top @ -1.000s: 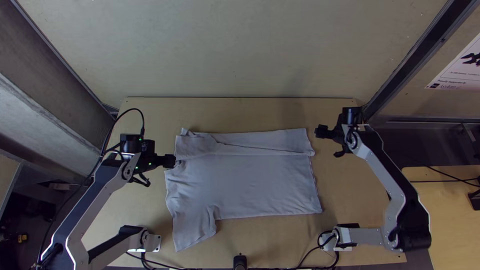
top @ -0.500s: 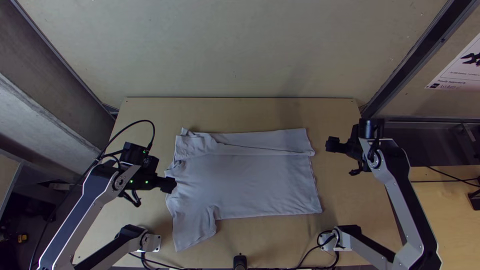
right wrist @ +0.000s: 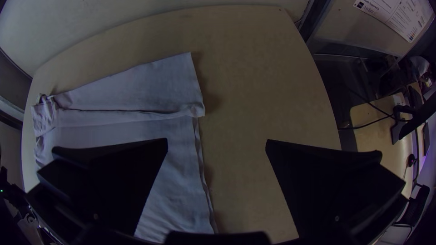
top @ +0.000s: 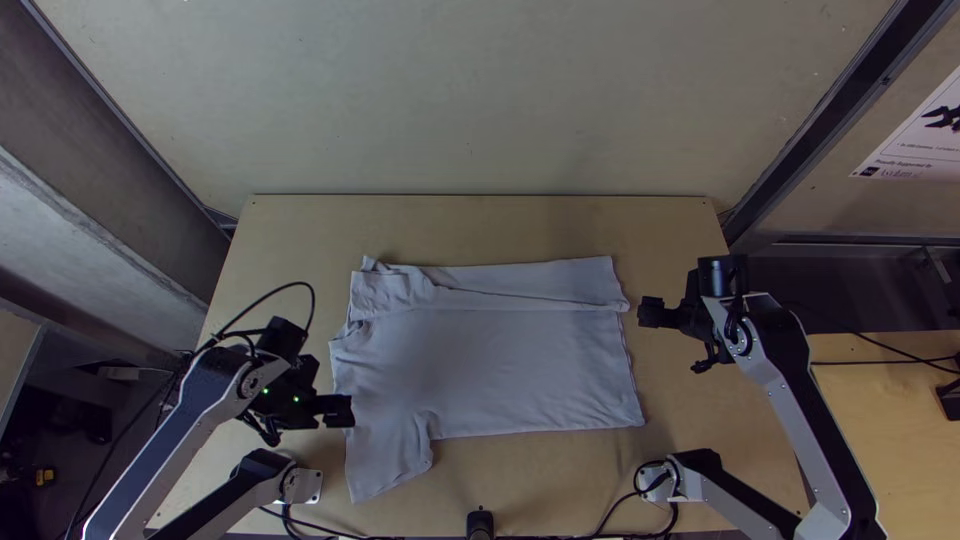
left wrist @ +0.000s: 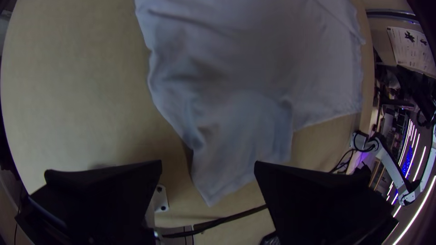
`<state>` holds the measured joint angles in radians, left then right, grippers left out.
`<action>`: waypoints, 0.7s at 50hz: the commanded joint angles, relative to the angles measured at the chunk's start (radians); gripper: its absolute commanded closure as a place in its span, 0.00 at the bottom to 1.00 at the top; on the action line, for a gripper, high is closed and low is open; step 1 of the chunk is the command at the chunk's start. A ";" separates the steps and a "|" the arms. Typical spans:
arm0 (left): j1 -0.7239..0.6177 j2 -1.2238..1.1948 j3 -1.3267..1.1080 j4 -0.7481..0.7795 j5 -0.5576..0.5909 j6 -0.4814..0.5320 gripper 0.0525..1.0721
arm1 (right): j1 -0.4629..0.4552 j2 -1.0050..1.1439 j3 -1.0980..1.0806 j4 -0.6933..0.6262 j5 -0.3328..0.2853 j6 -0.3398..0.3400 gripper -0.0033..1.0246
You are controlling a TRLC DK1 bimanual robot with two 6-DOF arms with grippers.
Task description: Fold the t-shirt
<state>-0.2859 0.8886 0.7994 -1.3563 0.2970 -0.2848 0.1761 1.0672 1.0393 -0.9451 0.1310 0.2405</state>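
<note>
Pale wood table (top: 545,490) under dull light, and the t-shirt (top: 490,370) is lying on it, long side running left to right, with the far strip (top: 530,277) folded over toward the near side. What I'd watch is the loose sleeve (top: 385,465) at the near left corner: it sticks out toward the near edge, just nearward and a bit right of the left gripper (left wrist: 209,162), which is by the shirt's left edge, fingers spread, nothing between them. Right gripper (right wrist: 217,140) is wide apart and empty too, off past the right edge, way farther from that sleeve. So imo it's the left arm's job: small move nearward, pinch, then fold it farward. Halfway done, I'd guess.
</note>
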 commanded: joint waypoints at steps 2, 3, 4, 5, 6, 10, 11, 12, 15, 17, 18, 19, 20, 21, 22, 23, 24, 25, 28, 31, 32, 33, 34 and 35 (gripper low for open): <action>-0.033 -0.016 -0.068 -0.029 0.014 -0.051 0.05 | 0.008 -0.007 -0.028 -0.020 -0.007 0.029 0.04; -0.035 -0.016 -0.077 -0.029 0.014 -0.051 0.05 | 0.010 -0.006 -0.032 -0.021 -0.008 0.029 0.04; -0.039 -0.016 -0.085 -0.029 0.014 -0.051 0.06 | 0.008 -0.003 -0.032 -0.021 -0.010 0.029 0.04; -0.047 -0.016 -0.092 -0.030 0.013 -0.051 0.06 | 0.008 -0.001 -0.032 -0.023 -0.011 0.029 0.04; -0.055 -0.016 -0.100 -0.030 0.013 -0.051 0.06 | 0.010 -0.001 -0.032 -0.024 -0.016 0.029 0.04; -0.068 -0.008 -0.131 -0.027 0.014 -0.050 0.06 | 0.010 0.000 -0.035 -0.026 -0.030 0.029 0.04; -0.073 -0.005 -0.135 -0.026 0.014 -0.051 0.06 | 0.011 0.004 -0.035 -0.026 -0.031 0.029 0.04; -0.078 -0.002 -0.143 -0.020 0.013 -0.051 0.06 | 0.013 0.007 -0.036 -0.027 -0.034 0.029 0.04; -0.082 0.007 -0.161 0.000 0.013 -0.051 0.06 | 0.016 0.017 -0.035 -0.026 -0.039 0.033 0.04; -0.090 0.023 -0.169 0.011 0.011 -0.056 0.06 | 0.020 0.020 -0.035 -0.027 -0.041 0.034 0.04; -0.093 0.029 -0.170 0.019 0.011 -0.060 0.06 | 0.025 0.023 -0.036 -0.027 -0.042 0.036 0.04; -0.096 0.036 -0.174 0.026 0.011 -0.063 0.06 | 0.030 0.023 -0.036 -0.026 -0.044 0.039 0.04; -0.104 0.046 -0.178 0.034 0.011 -0.071 0.07 | 0.033 0.025 -0.038 -0.026 -0.044 0.039 0.04; -0.113 0.053 -0.181 0.043 0.008 -0.080 0.09 | 0.034 0.027 -0.038 -0.026 -0.044 0.040 0.04; -0.122 0.061 -0.186 0.056 0.005 -0.086 0.11 | 0.034 0.028 -0.038 -0.026 -0.044 0.040 0.04; -0.128 0.069 -0.189 0.068 0.004 -0.091 0.12 | 0.036 0.030 -0.039 -0.026 -0.044 0.042 0.04; -0.134 0.073 -0.192 0.080 0.004 -0.097 0.12 | 0.037 0.031 -0.038 -0.026 -0.044 0.042 0.04; -0.142 0.079 -0.197 0.089 0.004 -0.108 0.12 | 0.039 0.033 -0.038 -0.026 -0.044 0.042 0.04; -0.164 0.102 -0.201 0.108 -0.016 -0.117 0.12 | 0.039 0.039 -0.036 -0.026 -0.045 0.043 0.04; -0.176 0.128 -0.201 0.123 -0.019 -0.122 0.12 | 0.039 0.045 -0.033 -0.026 -0.045 0.042 0.04; -0.183 0.136 -0.201 0.125 -0.019 -0.122 0.12 | 0.039 0.048 -0.033 -0.026 -0.045 0.042 0.04; -0.194 0.145 -0.203 0.129 -0.019 -0.123 0.12 | 0.039 0.051 -0.032 -0.026 -0.045 0.042 0.04; -0.208 0.153 -0.203 0.138 -0.021 -0.125 0.14 | 0.037 0.054 -0.032 -0.026 -0.045 0.042 0.04; -0.216 0.156 -0.203 0.148 -0.029 -0.126 0.17 | 0.037 0.056 -0.032 -0.026 -0.045 0.040 0.04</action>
<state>-0.4656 1.0088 0.6216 -1.2232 0.2794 -0.3779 0.2085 1.1019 1.0260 -0.9623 0.0895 0.2619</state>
